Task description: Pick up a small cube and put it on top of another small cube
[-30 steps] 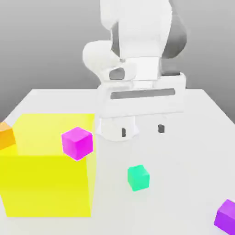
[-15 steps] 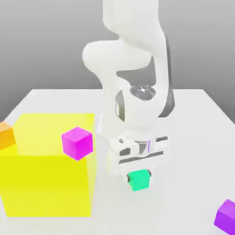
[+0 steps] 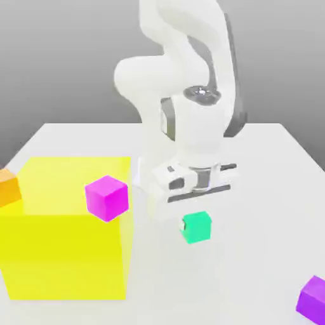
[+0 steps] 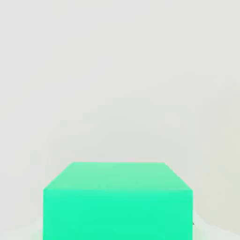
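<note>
The small teal-green cube (image 3: 198, 230) hangs a little above the white table, just to the exterior view's right of the big yellow block. My gripper (image 3: 194, 222) comes down on it from above and is shut on it, with the white hand right over it. Seen from the hand, the same cube (image 4: 117, 201) sits close up between the jaws, with bare table behind it. Other small cubes lie around: a magenta cube (image 3: 106, 197) on the front edge of the yellow block's top, an orange cube (image 3: 9, 188) at the exterior view's left edge, and a purple cube (image 3: 313, 298) at the lower right.
The big yellow translucent block (image 3: 63, 260) takes up the exterior view's left part of the table (image 3: 266, 190). The arm's white base stands behind the gripper at the table's middle back.
The hand came down from above the table onto the teal-green cube, shut on it, and has now lifted it a little and carried it slightly to the exterior view's right.
</note>
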Tool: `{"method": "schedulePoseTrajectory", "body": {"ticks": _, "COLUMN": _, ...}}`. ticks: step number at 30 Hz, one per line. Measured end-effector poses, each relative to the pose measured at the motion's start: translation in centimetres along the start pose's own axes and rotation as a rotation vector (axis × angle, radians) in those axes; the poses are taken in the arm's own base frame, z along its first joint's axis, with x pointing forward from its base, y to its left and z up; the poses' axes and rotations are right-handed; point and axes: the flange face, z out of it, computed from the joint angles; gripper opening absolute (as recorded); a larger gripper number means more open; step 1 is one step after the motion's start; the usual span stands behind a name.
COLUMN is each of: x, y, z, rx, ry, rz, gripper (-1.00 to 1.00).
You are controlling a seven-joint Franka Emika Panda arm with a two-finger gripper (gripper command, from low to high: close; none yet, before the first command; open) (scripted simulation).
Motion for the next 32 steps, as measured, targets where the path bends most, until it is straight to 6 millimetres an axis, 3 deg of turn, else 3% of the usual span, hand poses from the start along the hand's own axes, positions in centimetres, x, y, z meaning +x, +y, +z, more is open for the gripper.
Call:
{"method": "schedulePoseTrajectory", "body": {"ticks": 8, "x": 9.9, "y": -1.4, "z": -6.4, "rx": -0.017, "ry": 0.042, "rz": 0.044, "gripper": -1.0}}
{"method": "schedulePoseTrajectory", "body": {"ticks": 9, "x": 11.5, "y": -0.6, "z": -7.5, "rx": -0.021, "ry": 0.045, "rz": 0.087, "gripper": -1.0}}
{"method": "schedulePoseTrajectory", "body": {"ticks": 13, "x": 17.5, "y": 5.2, "z": -12.6, "rx": -0.034, "ry": 0.052, "rz": 0.343, "gripper": -1.0}}
{"method": "schedulePoseTrajectory", "body": {"ticks": 16, "x": 20.7, "y": 11.7, "z": -16.9, "rx": -0.041, "ry": 0.05, "rz": 0.6, "gripper": -1.0}}
{"method": "schedulePoseTrajectory", "body": {"ticks": 19, "x": 22.0, "y": 18.8, "z": -21.2, "rx": -0.041, "ry": 0.042, "rz": 0.876, "gripper": -1.0}}
{"method": "schedulePoseTrajectory", "body": {"ticks": 21, "x": 21.7, "y": 23.1, "z": -23.1, "rx": -0.035, "ry": 0.03, "rz": 1.05, "gripper": -1.0}}
{"method": "schedulePoseTrajectory", "body": {"ticks": 24, "x": 19.8, "y": 28.9, "z": -23.7, "rx": -0.013, "ry": -0.005, "rz": 1.311, "gripper": -1.0}}
{"method": "schedulePoseTrajectory", "body": {"ticks": 28, "x": 19.0, "y": 30.7, "z": -18.8, "rx": -0.004, "ry": -0.019, "rz": 1.397, "gripper": -1.0}}
{"method": "schedulePoseTrajectory", "body": {"ticks": 29, "x": 18.9, "y": 30.8, "z": -17.8, "rx": -0.004, "ry": -0.019, "rz": 1.401, "gripper": 1.0}}
{"method": "schedulePoseTrajectory", "body": {"ticks": 32, "x": 18.9, "y": 30.8, "z": -17.8, "rx": -0.004, "ry": -0.019, "rz": 1.401, "gripper": 1.0}}
